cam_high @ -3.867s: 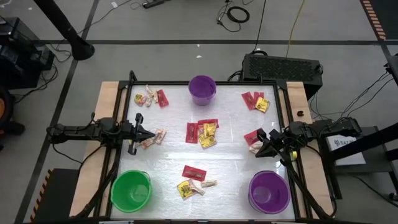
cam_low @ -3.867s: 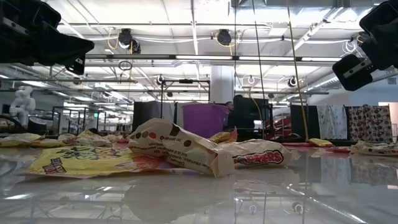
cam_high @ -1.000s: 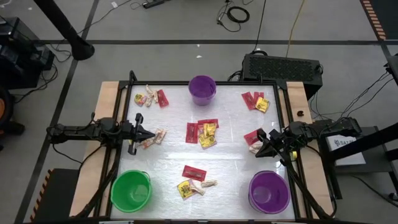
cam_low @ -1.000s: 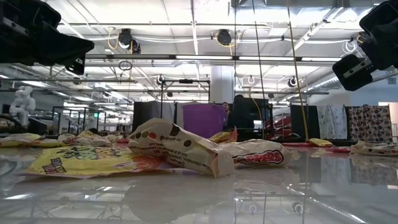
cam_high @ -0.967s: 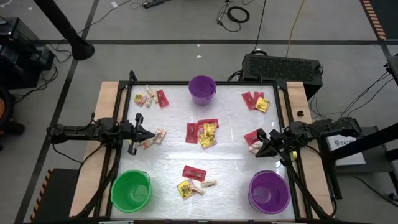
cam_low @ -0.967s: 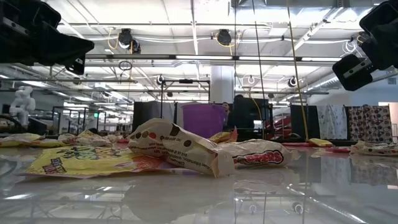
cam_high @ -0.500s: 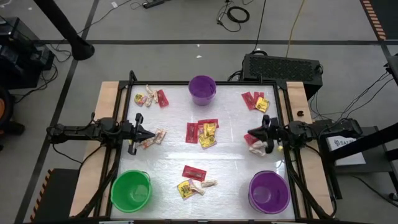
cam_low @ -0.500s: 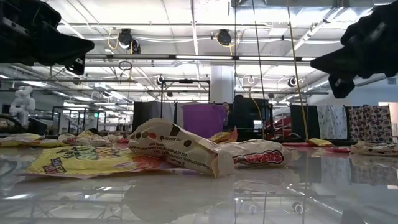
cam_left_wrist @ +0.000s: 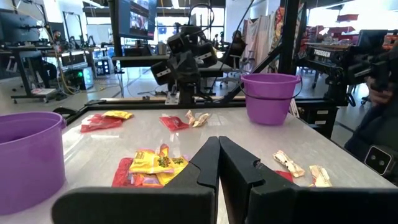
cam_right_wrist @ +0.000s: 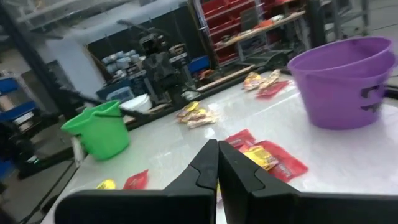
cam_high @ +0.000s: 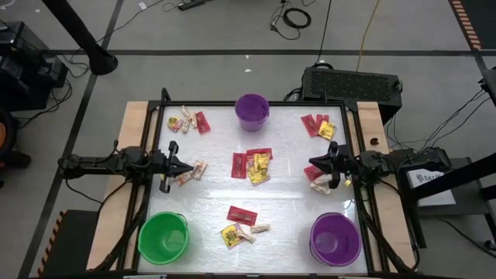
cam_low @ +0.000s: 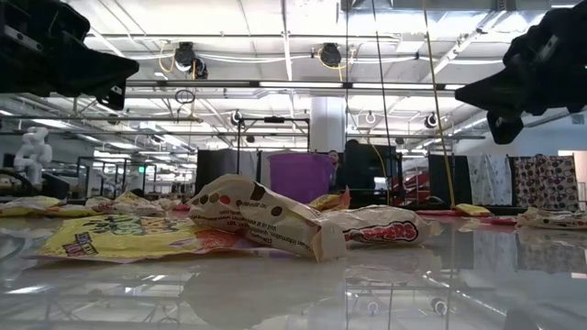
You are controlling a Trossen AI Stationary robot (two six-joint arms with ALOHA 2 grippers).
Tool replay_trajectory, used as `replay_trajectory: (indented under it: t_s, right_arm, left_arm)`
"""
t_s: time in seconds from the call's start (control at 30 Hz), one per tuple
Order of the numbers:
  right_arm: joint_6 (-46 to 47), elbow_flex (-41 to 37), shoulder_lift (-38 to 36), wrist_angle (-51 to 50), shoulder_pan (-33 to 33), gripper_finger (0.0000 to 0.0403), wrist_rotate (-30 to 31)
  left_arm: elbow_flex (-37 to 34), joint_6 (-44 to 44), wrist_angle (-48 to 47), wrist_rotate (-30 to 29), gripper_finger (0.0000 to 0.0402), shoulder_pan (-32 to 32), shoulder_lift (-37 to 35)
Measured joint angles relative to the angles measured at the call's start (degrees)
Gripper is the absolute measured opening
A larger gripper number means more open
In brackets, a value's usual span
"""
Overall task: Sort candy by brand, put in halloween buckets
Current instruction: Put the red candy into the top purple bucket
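Right gripper point(cam_high: 313, 163) pressed together, empty, above red and tan wrapped candy point(cam_high: 317, 177) near right table edge. Left gripper point(cam_high: 188, 169) closed, empty, beside tan pieces point(cam_high: 191, 171) at left edge. Purple plastic bucket point(cam_high: 252, 111) far edge; green bucket point(cam_high: 163, 236) and second purple bucket point(cam_high: 335, 239) near corners. Centre candy cluster point(cam_high: 253, 165) with bare glossy table point(cam_high: 287, 201) around.

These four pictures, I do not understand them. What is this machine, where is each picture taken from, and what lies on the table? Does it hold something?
It is a robot with two dark arms at a table. One picture looks down from above, one looks level across the tabletop, and two come from cameras on the wrists. The left hand hangs by the left edge, the right hand by the right edge near some sweets. Both are shut and hold nothing. Small heaps of candy lie scattered: red packets, yellow packets, pale twisted pieces. Three pails stand there: a green bucket at one near corner, a purple bucket at the other, and a second purple bucket at the middle of the far edge.
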Motion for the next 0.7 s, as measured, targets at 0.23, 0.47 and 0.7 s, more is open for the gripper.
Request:
replay_trajectory:
  t_s: [0.23, 0.47, 0.7]
  right_arm:
    - [-0.37, 0.28, 0.00, 3.85, -0.01, 0.0004, -5.62]
    - [1.75, 12.16, 1.18, -17.11, 0.00, 0.0004, -11.18]
    - [-0.65, 21.51, 7.46, -22.50, 0.00, 0.0004, 0.11]
  left_arm:
    - [-0.01, -0.02, 0.00, 0.01, 0.0011, 0.00, 0.01]
    - [0.01, -0.17, 0.98, -5.05, 0.0011, 0.02, -0.01]
    - [0.06, -16.55, 3.30, -5.89, 0.0011, 0.00, -0.01]
